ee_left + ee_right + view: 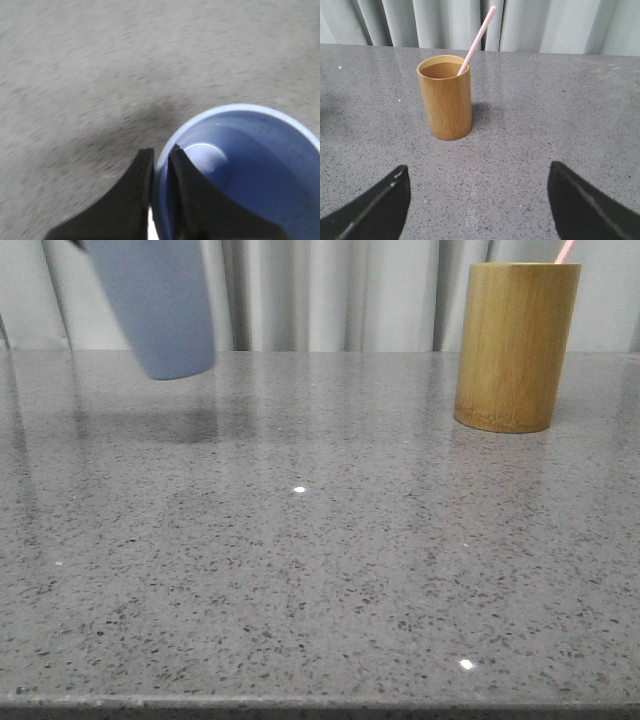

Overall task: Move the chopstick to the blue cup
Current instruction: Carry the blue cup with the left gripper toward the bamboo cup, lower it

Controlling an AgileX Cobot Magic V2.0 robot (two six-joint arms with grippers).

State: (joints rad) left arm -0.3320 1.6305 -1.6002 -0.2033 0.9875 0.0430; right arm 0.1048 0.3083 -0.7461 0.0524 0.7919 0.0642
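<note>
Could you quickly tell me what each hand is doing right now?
Left hand: closed on the rim of the blue cup, holding it above the table.
Right hand: open, empty, facing the bamboo holder.

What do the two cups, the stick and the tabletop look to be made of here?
Blue cup: likely plastic, matte, smooth and evenly coloured, with a soft sheen inside.
Tan holder: probably bamboo or wood, fine vertical grain, satin finish.
Pink chopstick: uniform pale pink, possibly plastic; too thin to tell.
Table: speckled grey stone or composite, polished, judging by the light glints and reflections.
</note>
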